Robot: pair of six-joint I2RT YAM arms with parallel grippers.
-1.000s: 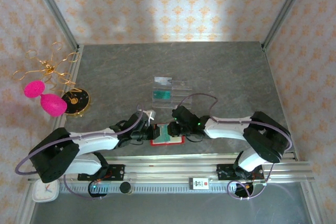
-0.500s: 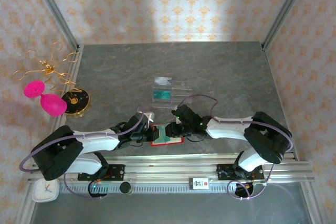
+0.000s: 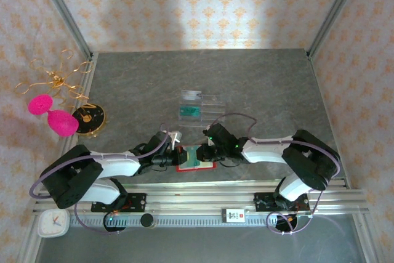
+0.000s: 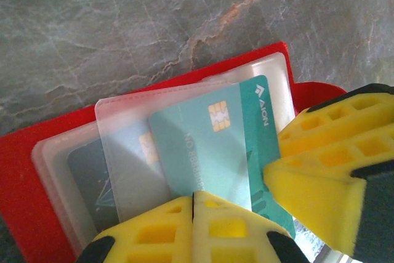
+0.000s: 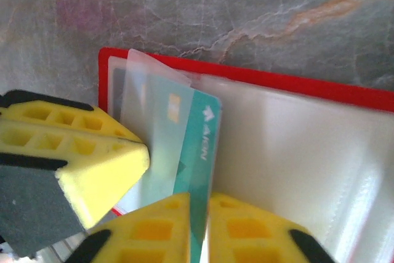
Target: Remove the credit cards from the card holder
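The card holder (image 3: 196,165) is a red wallet lying open near the table's front edge, with clear sleeves inside. My left gripper (image 3: 178,157) is shut on the edge of one clear sleeve (image 4: 123,170), pinning the card holder (image 4: 37,177). A teal credit card (image 4: 261,121) sticks partway out of that sleeve, and a dark card (image 4: 86,167) sits in a slot behind it. My right gripper (image 5: 200,200) is shut on the lower edge of the teal credit card (image 5: 206,140), and meets the left one over the wallet (image 5: 277,82). In the top view the right gripper (image 3: 205,152) is at the wallet's right side.
A clear slotted tray (image 3: 201,104) stands mid-table behind the wallet, with a teal card (image 3: 189,111) in it. A gold wire stand with pink ornaments (image 3: 55,118) sits at the left edge. The aluminium rail (image 3: 203,198) runs just in front of the wallet.
My right gripper has closed from slightly open onto the teal card. Both arms stay over the wallet with only small shifts.
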